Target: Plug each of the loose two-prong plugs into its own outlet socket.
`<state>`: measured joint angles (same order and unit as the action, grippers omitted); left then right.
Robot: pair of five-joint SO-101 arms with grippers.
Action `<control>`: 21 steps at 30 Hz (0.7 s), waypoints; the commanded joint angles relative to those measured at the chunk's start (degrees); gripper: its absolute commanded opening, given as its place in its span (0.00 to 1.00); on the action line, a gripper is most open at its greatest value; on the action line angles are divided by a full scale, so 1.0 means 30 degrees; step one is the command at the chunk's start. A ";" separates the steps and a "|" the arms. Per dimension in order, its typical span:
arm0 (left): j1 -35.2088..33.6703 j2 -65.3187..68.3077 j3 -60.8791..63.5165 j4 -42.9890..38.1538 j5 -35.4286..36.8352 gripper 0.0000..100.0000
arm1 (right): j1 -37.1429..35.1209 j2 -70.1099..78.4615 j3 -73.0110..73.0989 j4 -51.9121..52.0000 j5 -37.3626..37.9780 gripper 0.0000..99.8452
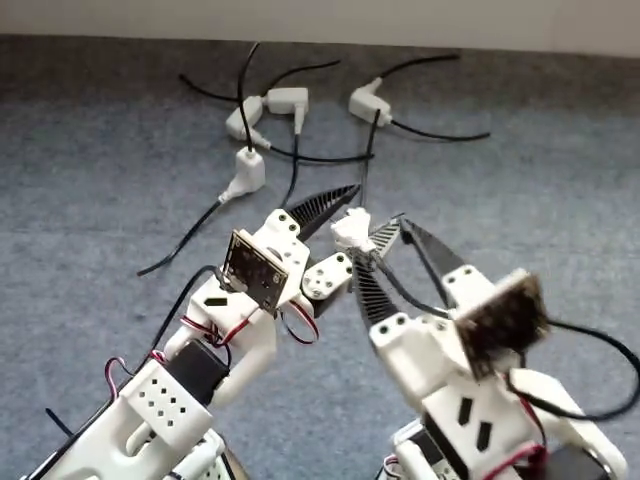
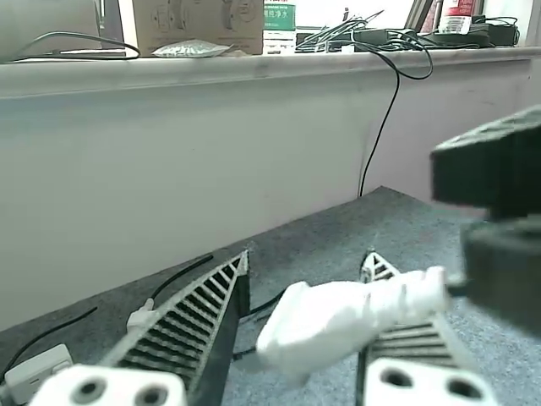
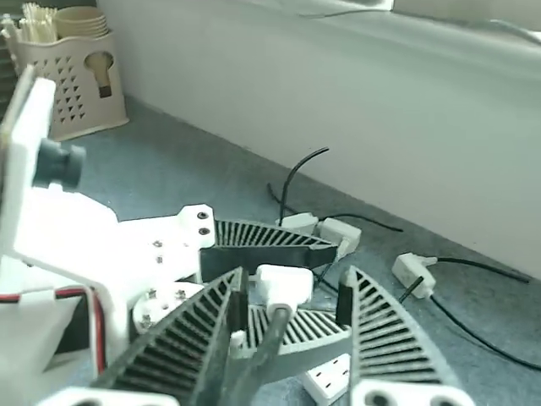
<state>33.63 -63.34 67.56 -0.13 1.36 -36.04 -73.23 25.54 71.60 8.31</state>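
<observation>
A white two-prong plug [image 1: 352, 228] hangs above the grey carpet between the two arms. My left gripper [image 1: 375, 206] has a ribbed finger on either side of it and looks shut on it [image 2: 338, 317]. My right gripper [image 1: 380, 240] stands open just behind the plug [image 3: 283, 283]. The plug's black cable [image 3: 270, 347] runs back between the right gripper's spread fingers. Several more loose white plugs [image 1: 247, 172] [image 1: 288, 100] [image 1: 368, 100] lie on the carpet farther out, trailing black cables.
A pale wall [image 3: 355, 110] rises right behind the loose plugs. A beige slotted basket [image 3: 76, 80] stands on the carpet by the wall. Black cables [image 1: 180, 240] snake across the carpet beyond the left arm.
</observation>
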 commanded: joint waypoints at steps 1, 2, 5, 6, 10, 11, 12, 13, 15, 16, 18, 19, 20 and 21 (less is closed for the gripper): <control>0.0161 -0.0103 -0.0894 -0.0440 -0.0059 0.21 | -0.1187 0.2066 -0.0982 -0.0747 -0.0205 0.17; 0.0161 -0.0103 -0.0894 -0.0440 -0.0059 0.21 | -0.1275 0.2564 -0.1245 -0.0806 -0.0176 0.17; 0.0161 -0.0103 -0.0894 -0.0440 -0.0059 0.21 | -0.1275 0.3883 -0.2212 -0.0689 -0.0088 0.17; 0.0161 -0.0103 -0.0864 -0.0440 -0.0059 0.21 | -0.1245 0.4205 -0.2330 -0.0659 -0.0088 0.17; 0.0103 -0.0103 -0.0835 -0.0440 -0.0059 0.21 | -0.1216 0.4762 -0.2535 0.0425 0.0469 0.15; 0.0103 -0.0103 -0.0835 -0.0440 -0.0059 0.21 | -0.1216 0.4703 -0.2564 0.0806 0.0967 0.12; 0.0073 -0.0103 -0.0806 -0.0440 -0.0059 0.21 | -0.1216 0.4615 -0.2593 0.1128 0.1436 0.08; 0.0073 -0.0103 -0.0806 -0.0440 -0.0059 0.21 | -0.1216 0.4469 -0.2623 0.1304 0.1846 0.04; 0.0073 -0.0103 -0.0806 -0.0440 -0.0059 0.21 | -0.1011 0.4000 -0.2623 0.1480 0.2462 0.01; 0.0073 -0.0103 -0.0777 -0.0440 -0.0059 0.21 | -0.0718 0.3766 -0.2623 0.1451 0.2520 0.01; 0.0015 -0.0103 -0.0747 -0.0440 -0.0059 0.21 | 0.0249 0.3385 -0.2652 0.1099 0.2579 0.01; -0.0015 -0.0073 -0.0718 -0.0381 -0.0059 0.21 | 0.0835 0.3238 -0.2740 0.0806 0.2549 0.01; -0.0015 -0.0073 -0.0513 -0.0410 -0.0088 0.21 | 0.1568 0.3121 -0.2916 0.0571 0.2491 0.01; -0.0044 -0.0073 -0.0308 -0.0410 -0.0117 0.21 | 0.2388 0.2974 -0.3209 0.0425 0.2491 0.02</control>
<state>33.36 -63.34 67.56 -0.13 1.27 -34.46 -63.38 19.21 74.77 14.99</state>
